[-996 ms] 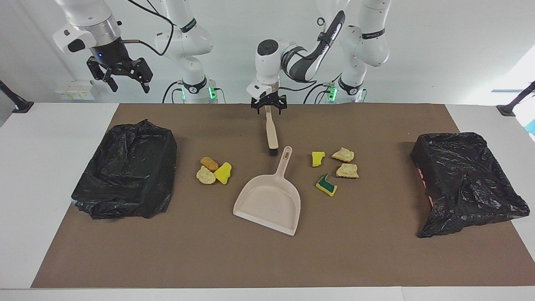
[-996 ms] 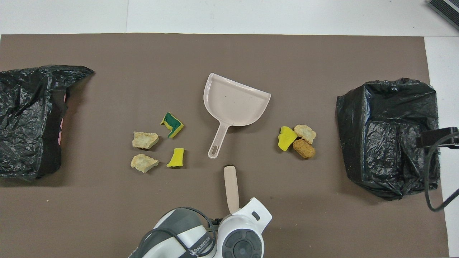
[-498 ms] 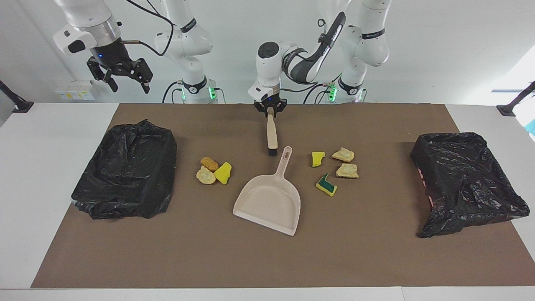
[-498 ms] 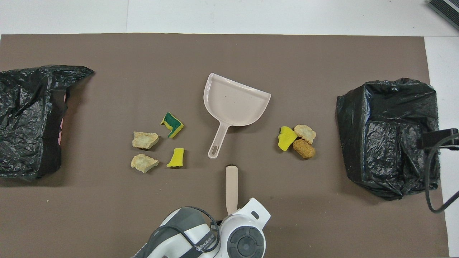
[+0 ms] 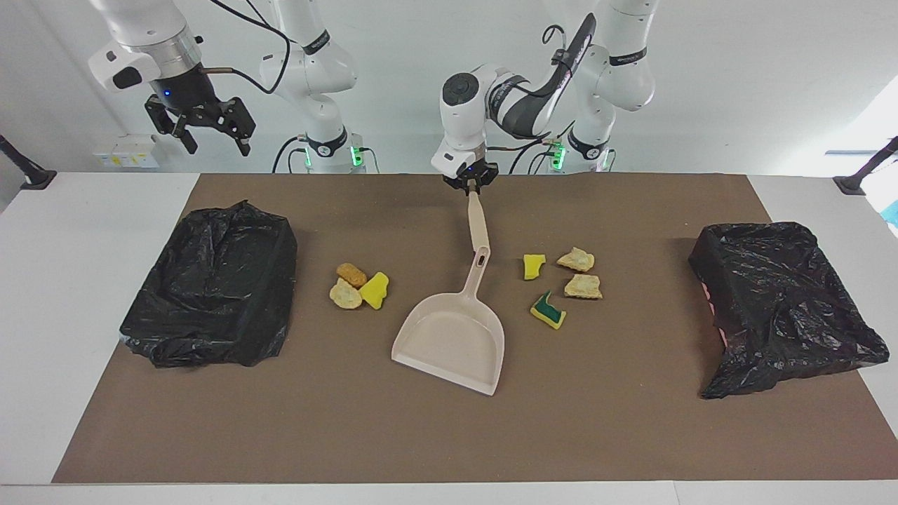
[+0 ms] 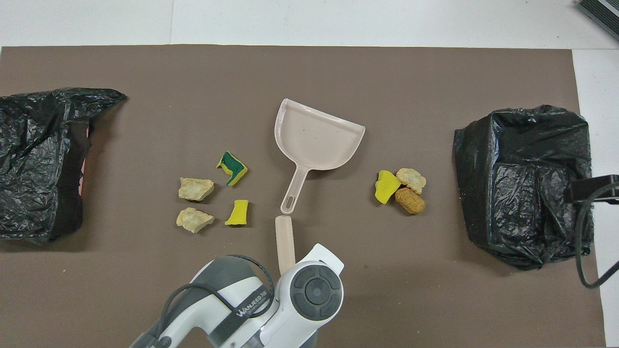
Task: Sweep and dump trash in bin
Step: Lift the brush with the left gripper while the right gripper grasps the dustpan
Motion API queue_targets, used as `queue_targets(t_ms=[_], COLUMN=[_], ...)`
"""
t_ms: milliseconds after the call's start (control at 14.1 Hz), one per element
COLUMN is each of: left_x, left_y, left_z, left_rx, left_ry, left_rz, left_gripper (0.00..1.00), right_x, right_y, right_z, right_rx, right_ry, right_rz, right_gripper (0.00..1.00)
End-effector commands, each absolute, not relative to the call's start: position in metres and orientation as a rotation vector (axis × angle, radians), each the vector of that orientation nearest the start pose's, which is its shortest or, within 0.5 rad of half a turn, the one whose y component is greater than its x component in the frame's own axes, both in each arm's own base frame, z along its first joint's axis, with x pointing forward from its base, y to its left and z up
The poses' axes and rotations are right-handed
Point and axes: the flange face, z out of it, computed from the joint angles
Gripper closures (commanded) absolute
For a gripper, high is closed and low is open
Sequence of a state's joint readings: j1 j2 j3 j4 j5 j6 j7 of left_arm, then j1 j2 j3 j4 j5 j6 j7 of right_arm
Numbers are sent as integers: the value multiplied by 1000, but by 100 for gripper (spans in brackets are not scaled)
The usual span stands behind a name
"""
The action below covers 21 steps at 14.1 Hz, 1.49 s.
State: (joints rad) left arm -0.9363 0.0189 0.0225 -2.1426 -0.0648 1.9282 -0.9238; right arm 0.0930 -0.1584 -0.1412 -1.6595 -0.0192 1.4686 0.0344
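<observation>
Short of the dustpan handle's tip, left hand grips the brush; right hand spread, idle

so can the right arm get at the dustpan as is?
Probably yes. The dustpan lies bare mid-mat, nothing on it. The right gripper hangs open and empty above the bin; only the left gripper's brush ends by its handle.

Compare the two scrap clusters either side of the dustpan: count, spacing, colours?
The cluster toward the left arm's end has four scraps lying apart; the cluster toward the right arm's end has three bunched together, touching. Only the first includes a yellow scrap with a green layer; only the second has an orange-brown scrap. Both hold yellow and tan pieces and lie on the mat outside the dustpan.
</observation>
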Motion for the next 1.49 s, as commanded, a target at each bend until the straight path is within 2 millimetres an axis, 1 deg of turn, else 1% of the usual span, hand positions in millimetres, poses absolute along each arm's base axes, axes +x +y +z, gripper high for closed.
queue_targets(t_ms=[0, 142, 213, 356, 427, 498, 569, 640, 711, 853, 924, 996, 1138, 1209, 1280, 1422], left_x=[333, 358, 367, 395, 403, 413, 426, 437, 448, 467, 479, 484, 477, 470, 456, 430], left_y=[-387, -364, -357, -331, -321, -309, -293, -279, -262, -228, -210, -191, -167, -159, -154, -149], left_z=[400, 408, 415, 426, 428, 428, 426, 423, 421, 416, 414, 407, 395, 393, 386, 373], left_rx=[-2933, -2883, -2860, -2821, -2804, -2785, -2776, -2767, -2757, -2750, -2745, -2727, -2691, -2687, -2683, -2729], left_ry=[-186, -320, -353, -478, -522, -570, -640, -691, -742, -837, -912, -955, -994, -997, -978, -909], left_rz=[301, 267, 257, 240, 216, 203, 202, 207, 214, 216, 208, 226, 282, 293, 314, 360], left_gripper=[100, 100, 100, 100, 100, 100, 100, 100, 100, 100, 100, 100, 100, 100, 100, 100], right_x=[484, 485, 485, 491, 498, 510, 523, 536, 548, 571, 579, 586, 590, 591, 593, 593], right_y=[-36, -29, -28, -21, -1, 19, 45, 76, 102, 139, 151, 174, 240, 260, 278, 302], right_z=[656, 657, 657, 650, 647, 632, 617, 599, 583, 549, 534, 512, 483, 472, 460, 438], right_rx=[-3132, -3129, -3126, -3112, -3118, -3103, -3073, -3058, -3053, -2994, -2962, -2954, -2930, -2906, -2866, -2817], right_ry=[157, 229, 219, 221, 201, 264, 350, 404, 439, 523, 574, 614, 658, 696, 723, 733], right_rz=[72, 58, 58, 75, 54, 52, 43, 46, 34, 17, 25, 33, 0, -18, -26, -5], right_gripper=[0, 0, 0, 0, 0, 0, 0, 0, 0, 0, 0, 0, 0, 0, 0, 0])
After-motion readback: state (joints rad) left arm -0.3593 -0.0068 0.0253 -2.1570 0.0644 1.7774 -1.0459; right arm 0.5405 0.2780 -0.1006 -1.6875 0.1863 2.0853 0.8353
